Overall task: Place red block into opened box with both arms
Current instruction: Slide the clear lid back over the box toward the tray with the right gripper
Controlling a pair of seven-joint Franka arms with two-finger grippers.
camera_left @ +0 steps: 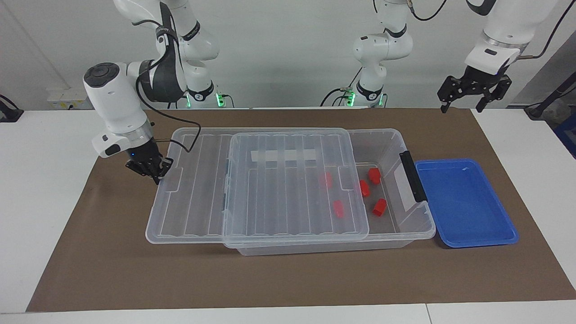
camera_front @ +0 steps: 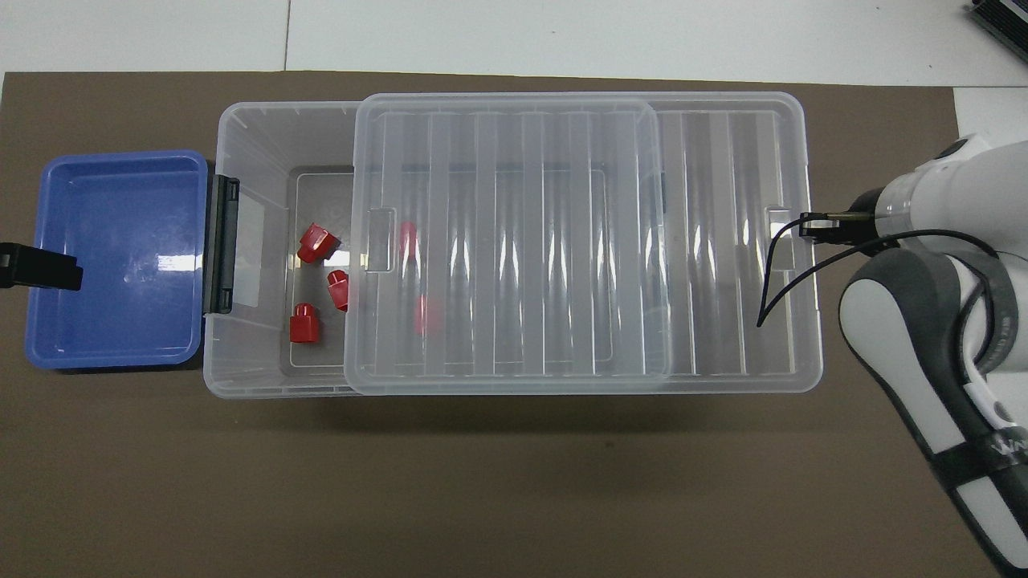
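Observation:
The clear box (camera_left: 398,237) lies lengthwise on the mat, its ribbed lid (camera_left: 270,189) slid partway off toward the right arm's end. Several red blocks lie inside: three in the uncovered part (camera_left: 374,175) (camera_left: 379,207) (camera_front: 317,242), with one of them half under the lid's edge, and two more under the lid (camera_left: 338,209) (camera_front: 408,238). My right gripper (camera_left: 156,174) (camera_front: 809,227) is shut and low, its tips against the lid's end edge. My left gripper (camera_left: 461,107) hangs open and empty, high over the blue tray at the left arm's end.
A shallow blue tray (camera_left: 463,202) (camera_front: 112,257) with nothing in it sits against the box's end by the dark grey latch (camera_left: 413,175). A brown mat (camera_left: 288,279) covers the table. The right arm's cable loops over the lid.

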